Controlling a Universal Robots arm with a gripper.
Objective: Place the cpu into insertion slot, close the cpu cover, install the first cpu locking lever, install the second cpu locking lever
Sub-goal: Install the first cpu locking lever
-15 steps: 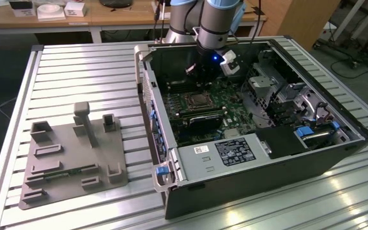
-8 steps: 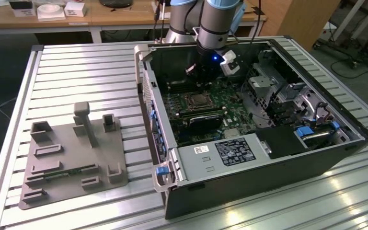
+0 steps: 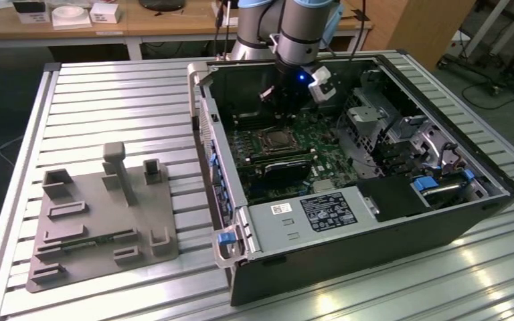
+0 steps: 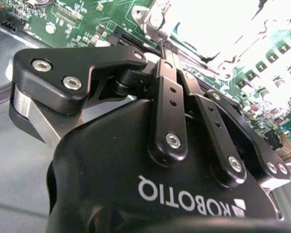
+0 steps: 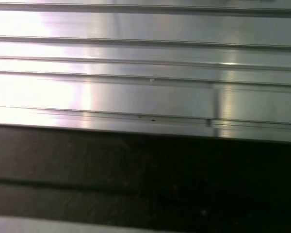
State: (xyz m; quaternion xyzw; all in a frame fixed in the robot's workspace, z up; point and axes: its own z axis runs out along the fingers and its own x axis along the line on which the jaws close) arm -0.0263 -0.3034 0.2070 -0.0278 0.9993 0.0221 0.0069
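In the exterior view my gripper (image 3: 282,107) reaches down into the open computer case, just behind the insertion slot (image 3: 270,142) on the green board. The cpu (image 3: 272,138) lies in that slot as a silvery square. The cpu cover (image 3: 251,144) seems to lie flat around it as a metal frame. In the second wrist view the black fingers (image 4: 167,92) run together to a point, so my gripper (image 4: 166,47) looks shut, close over the bright, glaring metal of the slot (image 4: 218,29). I cannot tell whether anything thin is pinched at the tips. The locking levers are too small to make out.
The case walls (image 3: 201,114) rise around the board. A labelled grey box (image 3: 326,210) sits at the case's near end, a metal drive cage (image 3: 391,127) on the exterior view's right. A grey fixture plate (image 3: 105,221) lies on the slatted table (image 5: 145,92).
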